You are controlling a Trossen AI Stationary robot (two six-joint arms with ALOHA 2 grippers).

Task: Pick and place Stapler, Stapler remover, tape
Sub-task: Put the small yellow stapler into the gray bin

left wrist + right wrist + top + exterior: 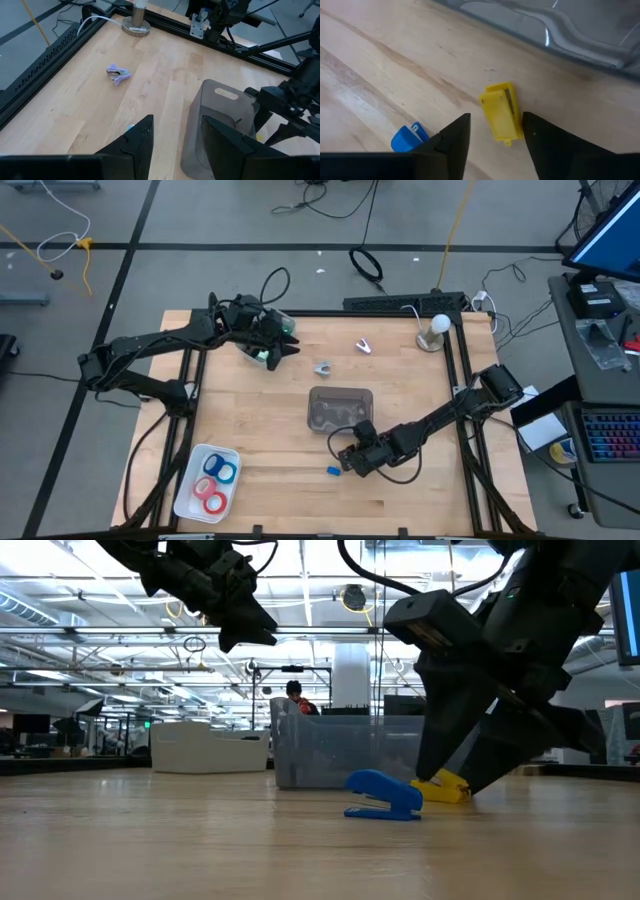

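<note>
On the wooden counter [260, 490], the right gripper [491, 131] sits low beside the grey bin [340, 407], its jaws apart and straddling a yellow stapler [501, 118] that lies flat on the wood, not yet clamped. Seen from table height, the right gripper's dark fingers [455, 740] come down right at the yellow stapler [441, 787], with a blue stapler [385, 796] just beside it, nearer the camera and apart from the bin [345, 750]. From above, the blue stapler [333, 470] lies just left of the gripper [352, 463]. The left gripper [272, 340] hovers over the counter's far left part, jaws apart and holding nothing; its wrist camera looks across to a lilac staple remover [118, 74] lying well apart from the bin [220, 115]. A white tray [191, 490] at the counter's near left corner holds the tape [212, 483], red and blue rolls lying flat. A second small grey item [322, 368] lies between the bin and the remover [363, 346].
</note>
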